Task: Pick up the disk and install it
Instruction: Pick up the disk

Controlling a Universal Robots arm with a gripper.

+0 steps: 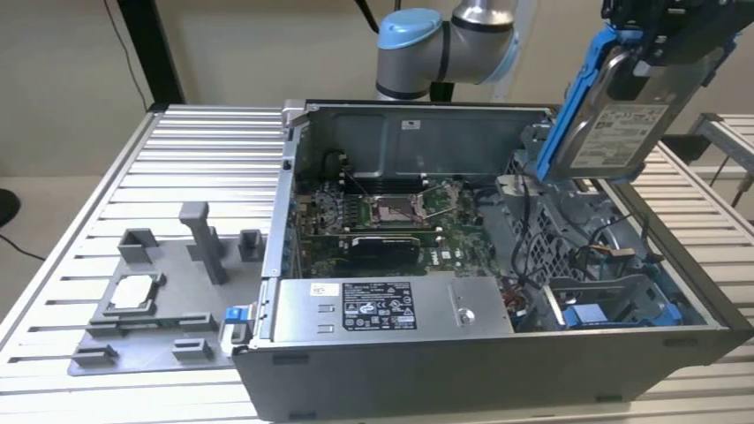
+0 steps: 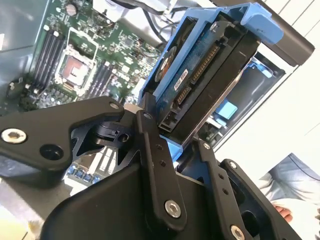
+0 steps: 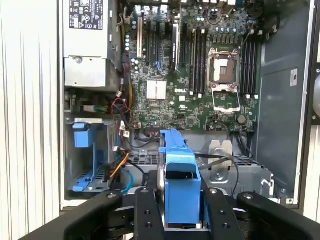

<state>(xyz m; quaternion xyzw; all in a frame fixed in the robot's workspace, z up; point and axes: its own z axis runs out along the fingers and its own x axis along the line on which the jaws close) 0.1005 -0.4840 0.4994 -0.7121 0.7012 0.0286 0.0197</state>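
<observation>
The exterior view shows the open computer case [image 1: 389,132] lying on the slatted bench [image 1: 200,150]. The disk [image 1: 613,124] hangs in the air above the case's end at the exterior view's right. It stands nearly upright, clear of the case, with its white label facing the camera. On that view's left of the case is a grey fixture plate [image 1: 154,300] carrying a small silver chip [image 1: 132,291].

The first wrist view looks straight down into the case. It takes in the motherboard [image 3: 200,100] and a blue drive bay [image 3: 85,165] in one corner of the case. Here the disk [image 3: 180,185] appears edge-on as a blue carrier strip.

The second wrist view shows the disk's connector edge and circuit-board face [image 2: 200,80].

The disk sits between the black fingers [image 3: 147,210] of the tool [image 3: 181,205]. The tool is closed in on the carrier's two sides and grips it firmly.
</observation>
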